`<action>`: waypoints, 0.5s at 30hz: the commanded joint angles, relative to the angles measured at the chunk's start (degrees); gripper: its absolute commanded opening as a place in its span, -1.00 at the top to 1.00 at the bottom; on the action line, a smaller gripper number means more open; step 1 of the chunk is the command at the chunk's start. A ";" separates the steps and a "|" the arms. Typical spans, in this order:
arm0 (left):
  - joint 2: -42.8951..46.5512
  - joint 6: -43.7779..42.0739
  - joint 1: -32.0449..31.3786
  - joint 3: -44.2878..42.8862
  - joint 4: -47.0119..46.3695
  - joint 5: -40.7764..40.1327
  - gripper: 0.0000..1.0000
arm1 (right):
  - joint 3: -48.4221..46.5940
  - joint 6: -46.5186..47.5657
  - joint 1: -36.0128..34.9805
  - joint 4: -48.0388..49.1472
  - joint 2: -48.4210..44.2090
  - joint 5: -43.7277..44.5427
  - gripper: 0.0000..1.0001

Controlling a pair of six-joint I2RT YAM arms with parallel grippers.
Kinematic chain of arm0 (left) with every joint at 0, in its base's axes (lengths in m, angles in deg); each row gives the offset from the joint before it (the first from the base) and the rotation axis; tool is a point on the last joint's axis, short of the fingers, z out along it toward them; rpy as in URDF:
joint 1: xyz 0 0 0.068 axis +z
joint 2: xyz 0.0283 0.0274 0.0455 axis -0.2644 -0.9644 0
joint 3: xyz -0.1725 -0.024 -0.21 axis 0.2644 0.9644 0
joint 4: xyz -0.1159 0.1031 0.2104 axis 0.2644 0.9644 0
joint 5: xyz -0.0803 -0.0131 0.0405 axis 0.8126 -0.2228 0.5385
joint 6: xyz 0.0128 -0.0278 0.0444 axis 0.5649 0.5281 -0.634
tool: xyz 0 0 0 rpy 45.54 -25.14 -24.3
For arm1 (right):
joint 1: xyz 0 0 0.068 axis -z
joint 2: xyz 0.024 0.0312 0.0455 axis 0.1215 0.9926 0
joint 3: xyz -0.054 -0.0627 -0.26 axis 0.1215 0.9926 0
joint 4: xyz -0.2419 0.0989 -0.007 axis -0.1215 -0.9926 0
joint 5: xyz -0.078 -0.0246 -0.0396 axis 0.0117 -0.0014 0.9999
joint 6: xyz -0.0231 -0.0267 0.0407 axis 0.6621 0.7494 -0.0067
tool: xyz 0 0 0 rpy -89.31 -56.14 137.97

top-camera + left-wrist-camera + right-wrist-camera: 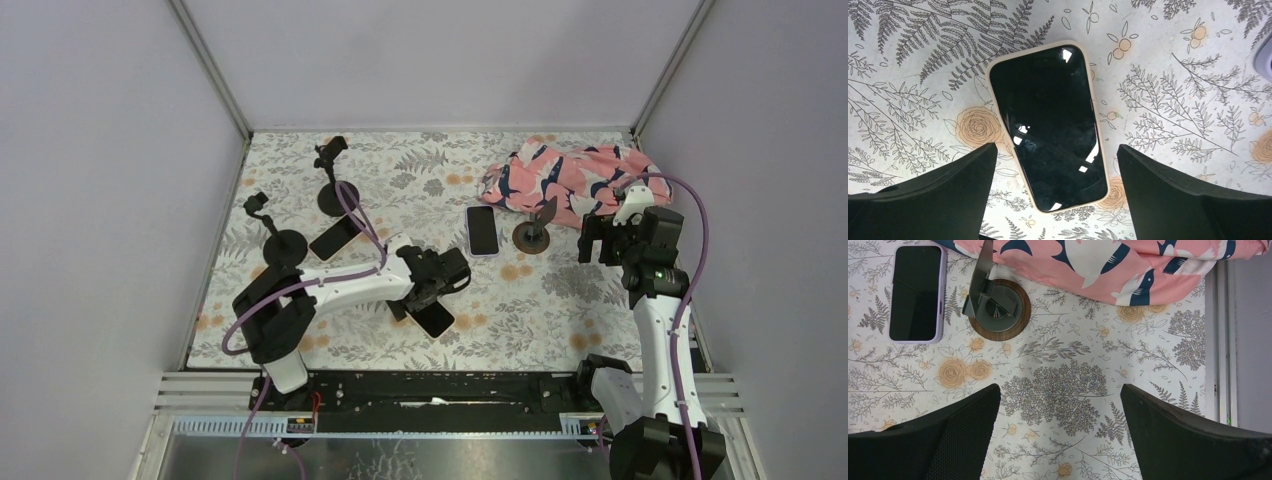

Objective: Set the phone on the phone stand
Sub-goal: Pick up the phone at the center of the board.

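Left wrist view looks straight down on the phone (1048,125) in the cream case. It lies flat on the flowery bench (1173,100), screen up. It is not on any stand, so I think the job has hardly begun. The phone has to be picked up, carried over and set on a stand. My left end effector (1057,150) hangs over it with its two fingers (923,200) spread as wide as they go, one on each side of the phone's lower half. They hold nothing, and I cannot tell if they touch the bench. In the top view, two black stands (337,195) are at the far left of the bench, and a dark phone (335,238) lies flat near them. A third stand (997,307), with a round wood base, is further right, and a purple phone (916,292) lies flat just beside it. A pink cloth (1108,260) is bunched up behind that stand. My right end effector (1060,390) hovers above the bench near there, wide open too, with nothing in it. I cannot tell which stand is meant.
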 commanded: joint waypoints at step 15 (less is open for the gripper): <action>-2.51 3.81 0.47 1.64 -2.01 -0.43 -0.97 | -0.40 0.25 0.28 1.41 0.21 -1.44 -0.99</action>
